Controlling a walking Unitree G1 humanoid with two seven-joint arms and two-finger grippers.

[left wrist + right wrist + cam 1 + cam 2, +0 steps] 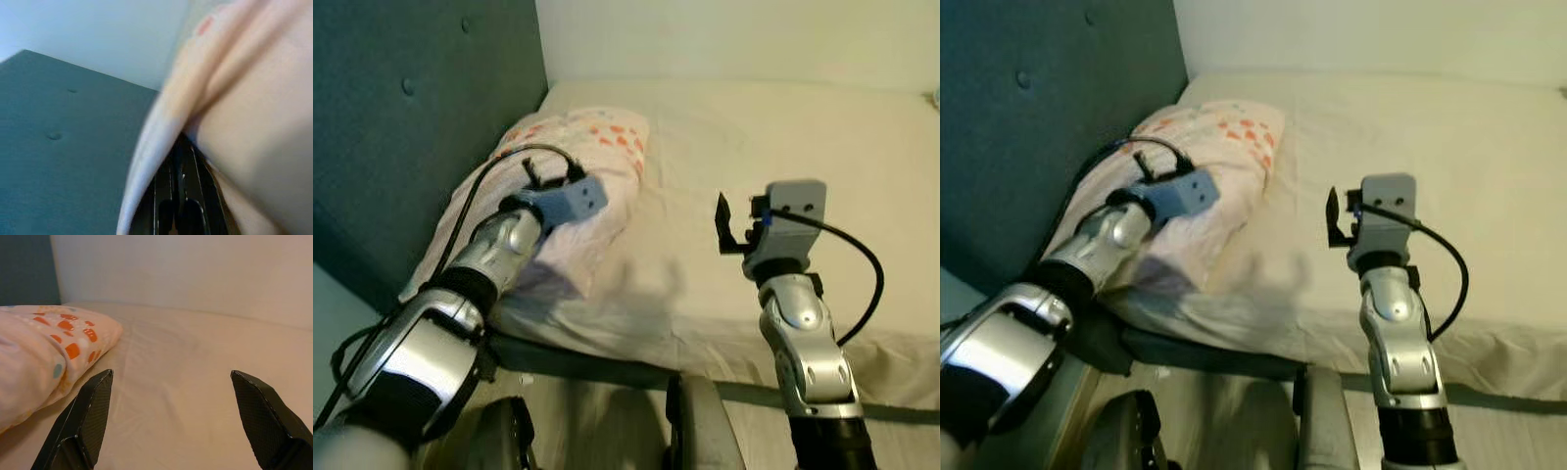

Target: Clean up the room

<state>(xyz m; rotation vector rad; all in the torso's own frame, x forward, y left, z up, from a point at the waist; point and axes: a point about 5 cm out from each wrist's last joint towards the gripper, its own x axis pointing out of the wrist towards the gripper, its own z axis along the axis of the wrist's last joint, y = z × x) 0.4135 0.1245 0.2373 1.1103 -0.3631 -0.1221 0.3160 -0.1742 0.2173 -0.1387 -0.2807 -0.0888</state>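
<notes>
Nearest, both silver arms reach forward over the bed's [773,127] near edge. Right gripper [171,421] hovers above bare cream sheet, clear of the bedding; its two black fingers [88,416] are spread wide, nothing between them. It sits well to the right of the pillow [597,147].

Left gripper [178,205] is pushed in at the pillow, its blue-grey wrist housing resting against the fabric in the head views. In the left wrist view the fingers lie close together under a fold of pillowcase, dark and blurred; whether they pinch the cloth or are merely pressed together, I cannot tell.

Pillow: pale pink with orange and red spots, lying at the left side of the bed, its long edge against the teal headboard [401,117]. Its near end is rumpled around the left gripper.

Beyond, the sheet runs smooth to a plain pale wall [734,39]. Headboard is padded, with button tufts.
</notes>
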